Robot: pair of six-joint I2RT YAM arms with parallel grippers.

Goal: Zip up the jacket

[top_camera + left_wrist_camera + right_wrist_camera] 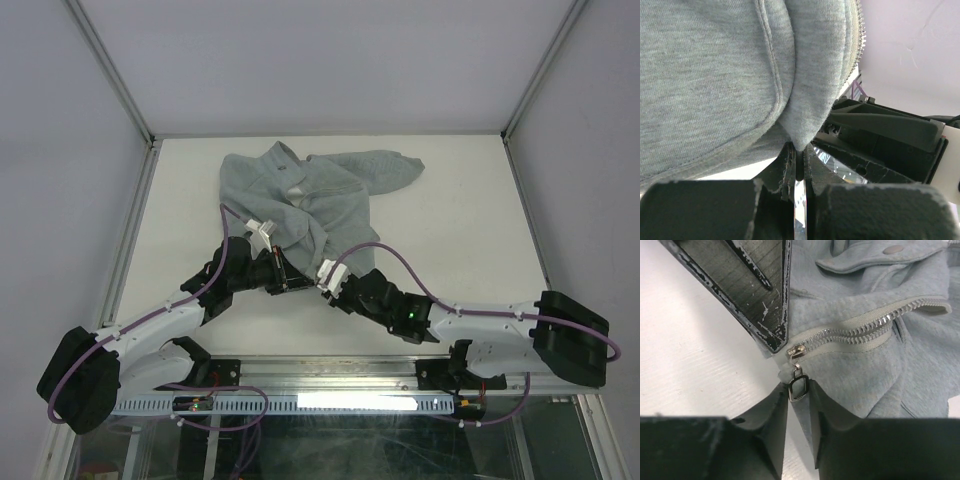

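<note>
Taking the top external view first, the jacket (305, 195) is seen rumpled on the far middle of the white table (450, 220), with its near hem (303, 255) drawn to a point between the two arms. The left gripper (283, 278) and the right gripper (322, 283) are brought together at that point, just beside one another, and the bulk of the garment lies on the far side of both; the set of the fingers cannot be told from here. In the left wrist view, the left fingers are pressed together on a fold of the hem, and the cloth is stretched away from them. In the right wrist view, the right fingertips are closing on the lower end of the zipper pull (798, 388), which hangs from the slider (796, 351) at the very bottom of the track. From there the zipper teeth (865, 325) run away to the far right, their two rows still apart for some way beyond the slider. That line is judged to be the axis of the coming pull: away from the left gripper, by which the hem is anchored just beside the slider.
</note>
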